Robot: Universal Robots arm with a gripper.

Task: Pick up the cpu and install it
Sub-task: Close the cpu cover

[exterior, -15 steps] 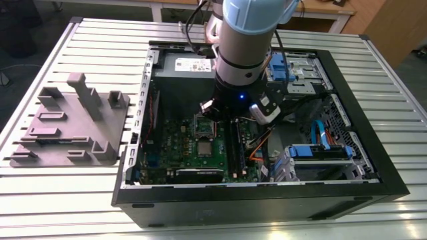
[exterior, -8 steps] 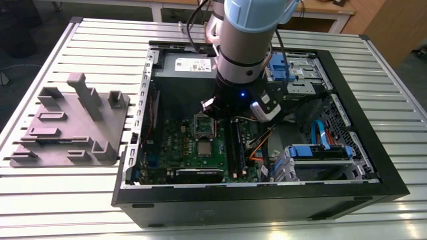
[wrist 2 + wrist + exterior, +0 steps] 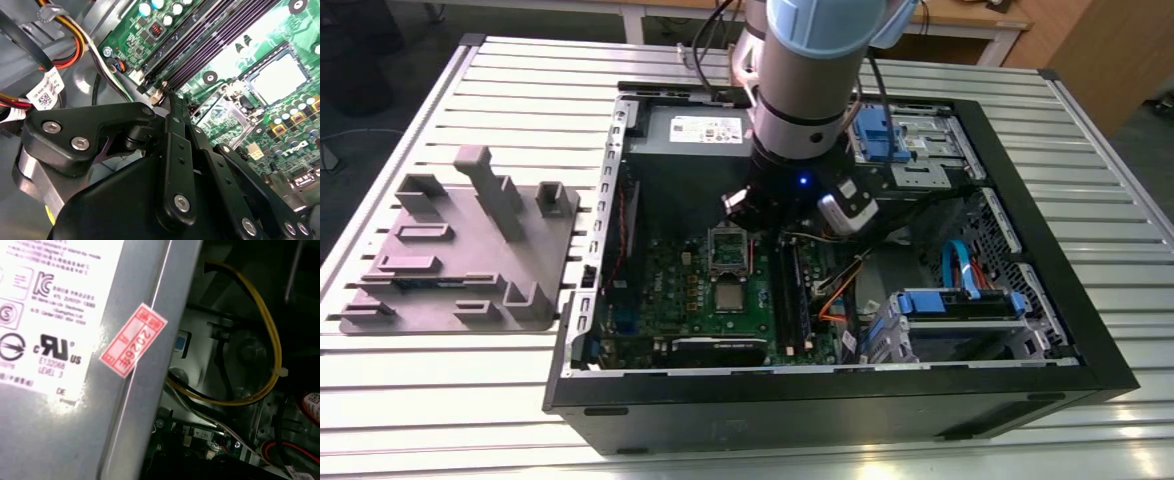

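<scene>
Black linkage bars (image 3: pixel 175 165) of the jaws sit closest to the lens in the second wrist view. The jaws are drawn together, fingertips (image 3: pixel 169 102) meeting, with nothing seen between them. They hang just over the green motherboard (image 3: pixel 235 55), by the end of the long black memory sticks (image 3: pixel 215 45).

Apart from the jaws, the cpu (image 3: pixel 280 75) lies flat and square in its seat on the board, pale top up. The silver socket frame (image 3: pixel 300 177) stands open beside it. In the exterior view the cpu (image 3: pixel 731 296) shows below the frame (image 3: pixel 727 250), and the arm (image 3: pixel 814 70) comes down into the open black computer case (image 3: pixel 1067 340).

In the first wrist view a grey power supply (image 3: pixel 55 405) bears a red sticker (image 3: pixel 132 340); a yellow cable (image 3: pixel 267 325) loops beside it. Blue brackets (image 3: pixel 874 130) sit toward the exterior view's right inside the case.

The case lies on a desk (image 3: pixel 520 410) of pale metal slats. At the exterior view's left a grey tray (image 3: pixel 454 290) with upright blocks rests on it, well apart from the cpu. Beyond the desk are grey floor (image 3: pixel 347 170) and a wooden panel (image 3: pixel 1107 50).
</scene>
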